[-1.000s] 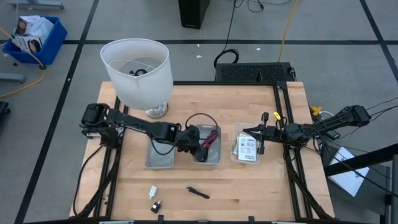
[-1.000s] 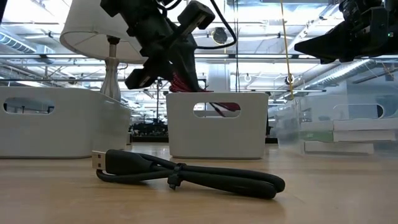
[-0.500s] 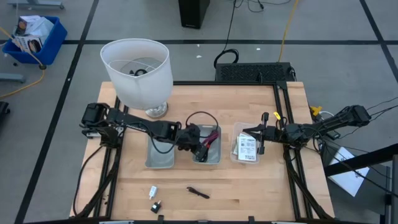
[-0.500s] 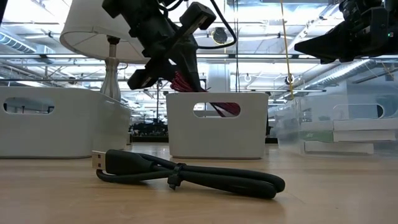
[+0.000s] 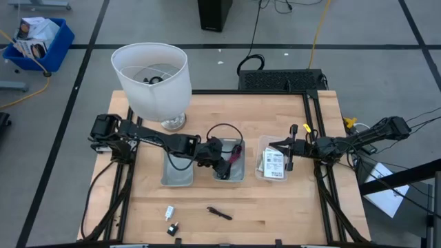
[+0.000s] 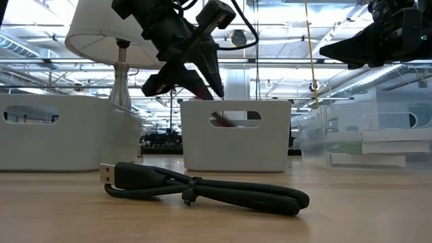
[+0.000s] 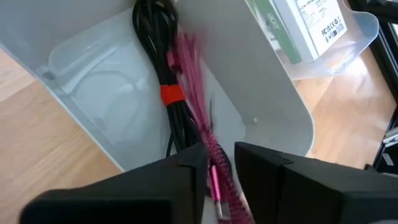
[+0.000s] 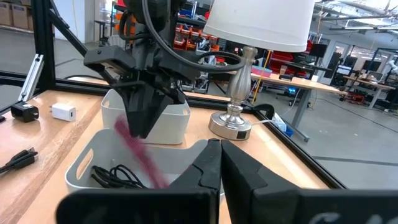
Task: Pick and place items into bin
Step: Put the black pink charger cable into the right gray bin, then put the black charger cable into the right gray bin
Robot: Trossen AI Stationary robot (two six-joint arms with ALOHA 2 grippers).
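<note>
My left gripper [image 5: 222, 160] hangs open over the middle white bin [image 5: 238, 176], fingers pointing down. The red-magenta cable [image 7: 198, 102] shows blurred below it, inside the bin and behind the bin's handle slot [image 6: 223, 120]. It lies beside a bundled black cable [image 7: 155, 50]. My right gripper [image 8: 221, 155] is shut and waits above the clear bin [image 5: 265, 143], which holds white packets [image 5: 273, 164]. A second black cable [image 6: 202, 189], a white plug [image 5: 169, 212] and a black piece [image 5: 173, 228] lie on the table near its front edge. My left gripper points down from above with the red-magenta cable's upper end [image 7: 216, 173] running between its parted fingers, blurred. Whether the fingers touch the cable, I cannot tell. The rest of the cable lies down in the middle bin.
A big white lampshade lamp [image 5: 151, 76] stands at the table's far left. A grey bin [image 5: 177, 172] sits left of the middle bin. Bare wood lies along the near edge around the loose small items. Black frame rails run along both table sides.
My left gripper has spread its fingers and let go over the middle bin. The red-magenta cable, which hung from the fingers above the rim, has dropped into the bin and shows blurred. My right arm has kept still.
</note>
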